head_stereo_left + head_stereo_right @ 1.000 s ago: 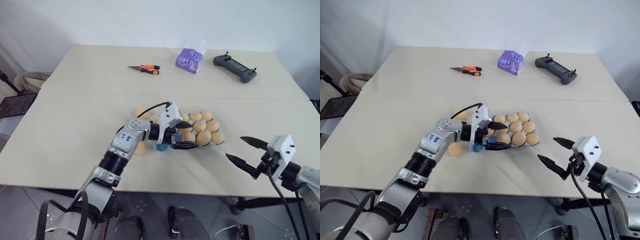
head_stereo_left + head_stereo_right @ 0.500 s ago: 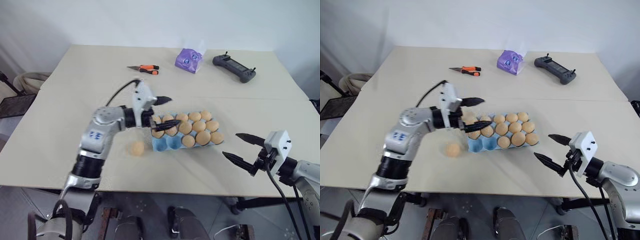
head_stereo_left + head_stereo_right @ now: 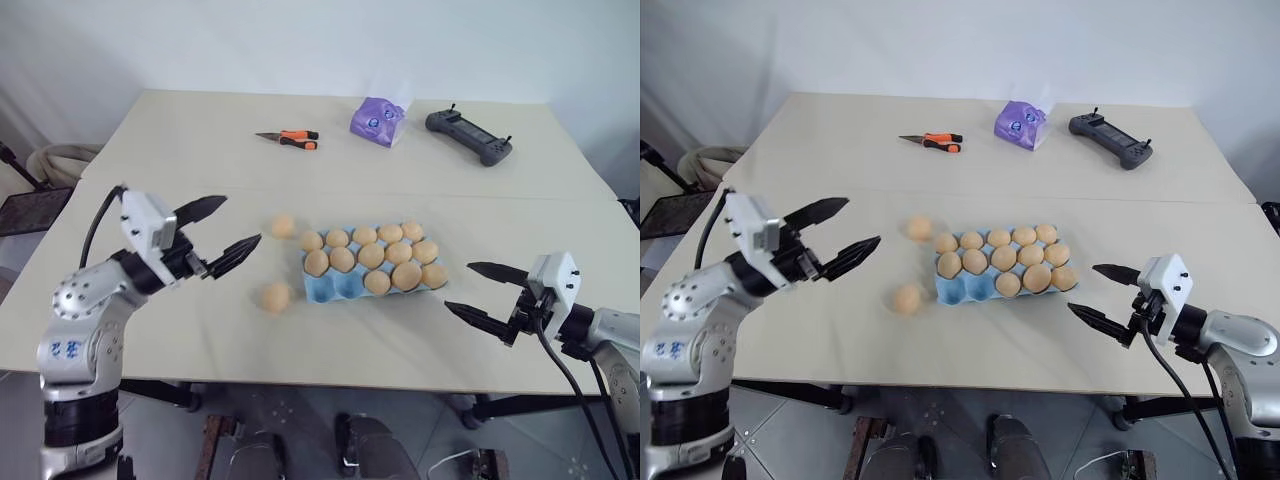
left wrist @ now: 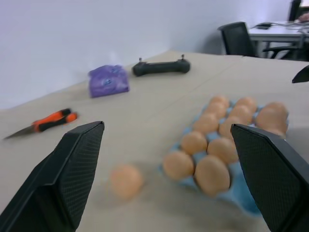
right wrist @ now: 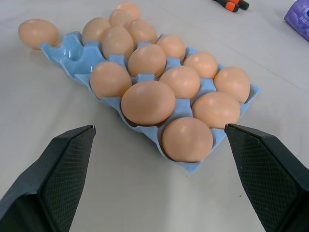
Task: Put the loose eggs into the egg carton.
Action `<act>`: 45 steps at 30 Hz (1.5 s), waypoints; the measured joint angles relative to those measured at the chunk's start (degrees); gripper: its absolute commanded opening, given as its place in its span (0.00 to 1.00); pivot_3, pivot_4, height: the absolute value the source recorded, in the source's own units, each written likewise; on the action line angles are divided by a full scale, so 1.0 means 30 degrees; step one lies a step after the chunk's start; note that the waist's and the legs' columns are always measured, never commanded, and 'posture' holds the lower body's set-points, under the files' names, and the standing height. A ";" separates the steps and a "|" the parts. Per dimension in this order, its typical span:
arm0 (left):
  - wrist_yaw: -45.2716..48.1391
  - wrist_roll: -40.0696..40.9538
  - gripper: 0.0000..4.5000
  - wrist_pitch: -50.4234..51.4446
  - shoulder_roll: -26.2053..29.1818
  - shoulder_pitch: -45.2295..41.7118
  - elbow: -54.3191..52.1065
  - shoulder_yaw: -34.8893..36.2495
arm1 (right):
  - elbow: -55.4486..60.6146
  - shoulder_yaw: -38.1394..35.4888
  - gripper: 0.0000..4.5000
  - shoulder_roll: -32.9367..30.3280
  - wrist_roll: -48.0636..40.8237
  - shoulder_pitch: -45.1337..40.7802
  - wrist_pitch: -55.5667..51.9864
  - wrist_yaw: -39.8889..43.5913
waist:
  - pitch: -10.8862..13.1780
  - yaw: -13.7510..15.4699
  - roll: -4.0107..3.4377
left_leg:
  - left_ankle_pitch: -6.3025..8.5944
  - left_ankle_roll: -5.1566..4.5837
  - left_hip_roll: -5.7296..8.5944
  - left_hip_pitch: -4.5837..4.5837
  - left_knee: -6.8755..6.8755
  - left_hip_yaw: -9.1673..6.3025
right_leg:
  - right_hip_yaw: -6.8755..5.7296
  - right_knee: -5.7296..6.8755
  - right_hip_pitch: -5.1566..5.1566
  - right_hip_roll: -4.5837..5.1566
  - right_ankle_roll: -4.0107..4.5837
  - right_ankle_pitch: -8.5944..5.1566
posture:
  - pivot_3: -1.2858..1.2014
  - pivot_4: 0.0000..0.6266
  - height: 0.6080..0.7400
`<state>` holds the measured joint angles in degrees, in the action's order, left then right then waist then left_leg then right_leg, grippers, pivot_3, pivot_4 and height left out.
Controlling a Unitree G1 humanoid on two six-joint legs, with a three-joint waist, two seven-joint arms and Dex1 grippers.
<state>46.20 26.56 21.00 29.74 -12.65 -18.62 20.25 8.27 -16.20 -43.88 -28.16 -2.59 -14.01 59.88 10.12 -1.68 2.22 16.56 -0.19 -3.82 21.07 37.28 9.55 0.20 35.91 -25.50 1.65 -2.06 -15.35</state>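
The light blue egg carton (image 3: 327, 288) lies mid-table with several eggs in its cups; two cups at its near left corner are bare. One loose egg (image 3: 283, 226) rests just beyond the carton's left end. Another loose egg (image 3: 275, 296) lies on the table nearer to me, left of the carton. My left gripper (image 3: 241, 220) hovers open and empty well left of both eggs, pointing toward them. Near the table's front edge, right of the carton, my right gripper (image 3: 458, 286) is open and empty. The right wrist view shows the carton (image 5: 72, 48) and both loose eggs (image 5: 37, 32).
Orange-handled pliers (image 3: 289, 137), a purple bag (image 3: 377, 120) and a dark handheld controller (image 3: 469, 135) lie along the far side of the table. A seam (image 3: 500, 197) crosses the tabletop behind the carton.
My left gripper has swung from the carton's near left end up and far to the left, staying open. The right gripper has hardly moved.
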 measured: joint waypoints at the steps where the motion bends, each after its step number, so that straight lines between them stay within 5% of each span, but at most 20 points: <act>1: 0.0202 0.0134 0.99 -0.0517 -0.0144 0.1427 -0.0461 0.0181 | -0.0027 0.0050 1.00 -0.0003 0.0012 -0.0084 0.0004 0.0078 | 0.0000 -0.0029 -0.0001 | 0.0010 -0.0006 0.0001 -0.0004 -0.0009 0.0012 | 0.0002 -0.0006 0.0000 0.0014 0.0003 -0.0002 | 0.52 0.24 1.00; 6: 0.0811 0.0172 0.99 -0.2189 -0.0806 0.5246 -0.0517 -0.0150 | -0.0263 0.0157 1.00 -0.0069 0.0111 -0.0210 0.0001 0.0222 | 0.0001 0.0038 0.0002 | 0.0053 0.0029 0.0001 0.0012 -0.0010 0.0014 | -0.0012 -0.0056 -0.0003 0.0024 0.0054 -0.0031 | 0.52 0.24 1.00; 21: -0.0285 0.0219 0.99 -0.4136 -0.1679 0.9316 -0.1901 -0.0727 | -0.0231 -0.0003 1.00 -0.0226 -0.0137 0.0447 -0.0047 0.0541 | -0.0001 -0.0034 0.0004 | 0.0063 0.0012 0.0005 0.0012 -0.0033 0.0046 | 0.0018 -0.0125 0.0003 0.0028 0.0137 -0.0074 | 0.52 0.24 1.00; 36: -0.4767 -0.2935 0.99 -0.5132 -0.4700 0.4389 0.0438 -0.5004 | 0.0385 -0.0435 1.00 -0.0206 -0.0654 0.1137 -0.0160 0.0255 | -0.0005 -0.0023 0.0013 | 0.0053 -0.0027 0.0021 0.0016 -0.0024 0.0047 | 0.0043 -0.0147 0.0022 0.0006 -0.0035 0.0027 | 0.52 0.24 1.00; 45: -0.6353 -0.3144 0.99 -0.2118 -0.4871 0.3479 0.1174 -0.6314 | 0.0505 -0.0269 1.00 -0.0203 -0.0439 0.1265 -0.0195 -0.0286 | -0.0005 0.0009 0.0013 | 0.0027 -0.0068 0.0003 0.0014 -0.0027 0.0026 | 0.0035 -0.0120 0.0015 -0.0013 -0.0017 0.0016 | 0.52 0.24 1.00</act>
<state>27.14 17.13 14.65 15.13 -2.21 -15.10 1.30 9.78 -17.01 -44.49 -29.48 1.20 -14.60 59.02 10.11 -1.65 2.26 16.64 -0.40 -3.81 21.11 37.20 9.63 0.30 35.55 -25.45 1.61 -2.11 -15.30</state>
